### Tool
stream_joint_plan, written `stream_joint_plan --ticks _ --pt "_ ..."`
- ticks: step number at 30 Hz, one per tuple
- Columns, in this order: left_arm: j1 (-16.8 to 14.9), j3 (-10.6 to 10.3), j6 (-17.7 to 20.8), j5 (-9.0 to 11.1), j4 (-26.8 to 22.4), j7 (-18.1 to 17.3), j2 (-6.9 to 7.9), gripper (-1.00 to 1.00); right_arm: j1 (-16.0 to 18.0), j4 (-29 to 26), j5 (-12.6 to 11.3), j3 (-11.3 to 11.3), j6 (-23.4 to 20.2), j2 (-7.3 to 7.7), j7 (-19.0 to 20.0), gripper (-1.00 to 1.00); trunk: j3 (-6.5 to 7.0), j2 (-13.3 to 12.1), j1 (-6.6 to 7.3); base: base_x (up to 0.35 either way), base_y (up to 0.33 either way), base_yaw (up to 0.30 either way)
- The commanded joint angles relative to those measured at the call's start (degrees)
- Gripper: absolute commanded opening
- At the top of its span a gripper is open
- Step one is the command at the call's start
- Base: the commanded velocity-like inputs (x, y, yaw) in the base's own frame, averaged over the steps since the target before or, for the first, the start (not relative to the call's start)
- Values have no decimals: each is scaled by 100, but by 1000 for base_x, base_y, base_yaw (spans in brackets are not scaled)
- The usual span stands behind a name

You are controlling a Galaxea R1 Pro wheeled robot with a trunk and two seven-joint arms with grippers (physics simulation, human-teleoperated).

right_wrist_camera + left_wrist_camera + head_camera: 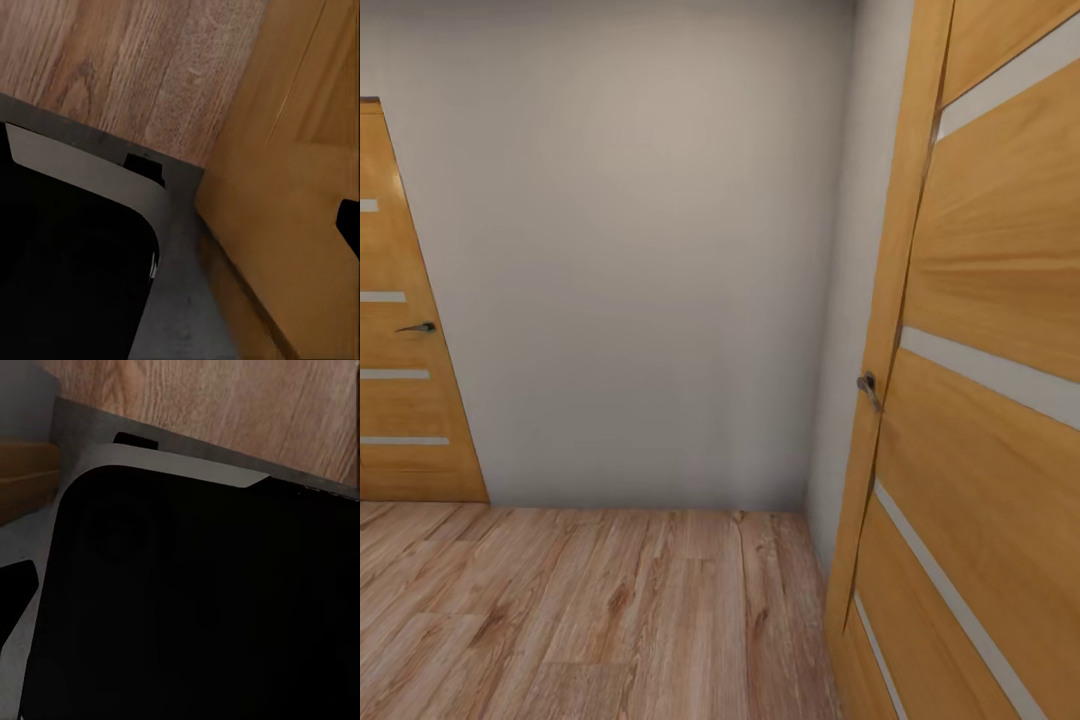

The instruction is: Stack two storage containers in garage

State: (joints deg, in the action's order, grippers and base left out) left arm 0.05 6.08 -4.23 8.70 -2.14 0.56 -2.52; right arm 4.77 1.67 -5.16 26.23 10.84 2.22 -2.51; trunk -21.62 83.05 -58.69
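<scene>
Ahead, the head view shows a plain white wall (pixel 640 250) between two oak doors: a closed door (pixel 400 330) at the far left and an open door (pixel 980 400) close on the right, with its lever handle (pixel 869 390). Light wood plank floor (pixel 590 610) runs below. Both wrist views show the robot's dark base (pixel 202 607) over planks. Neither storage container appears, and I cannot tell how either gripper's fingers stand

right door (pixel 990 400) — cut by frame edge | left door (pixel 400 380) — half cropped | robot base (pixel 195 607) — cropped dark mass
</scene>
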Motion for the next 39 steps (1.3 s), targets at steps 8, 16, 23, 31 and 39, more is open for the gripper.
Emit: stream_joint_plan --ticks 8,16,23,31,39 --pt "2 42 -10 9 -5 6 -3 100 7 18 -51 47 32 -3 -5 100 -6 3 -3 290 0 0" --pt "3 42 -15 9 -5 6 -3 100 7 18 -59 36 32 -3 -10 100 -6 3 -3 204 0 0" --pt "1 42 -16 9 -5 6 -3 100 7 18 -64 32 48 -11 -20 100 -6 3 -3 22 0 91" --pt "3 42 -16 9 -5 6 -3 100 7 18 -64 31 49 -4 -17 100 -6 3 -3 1 0 214" --pt "2 42 -8 7 0 6 -3 100 7 18 -42 45 55 2 -11 100 -6 3 -3 114 0 17"
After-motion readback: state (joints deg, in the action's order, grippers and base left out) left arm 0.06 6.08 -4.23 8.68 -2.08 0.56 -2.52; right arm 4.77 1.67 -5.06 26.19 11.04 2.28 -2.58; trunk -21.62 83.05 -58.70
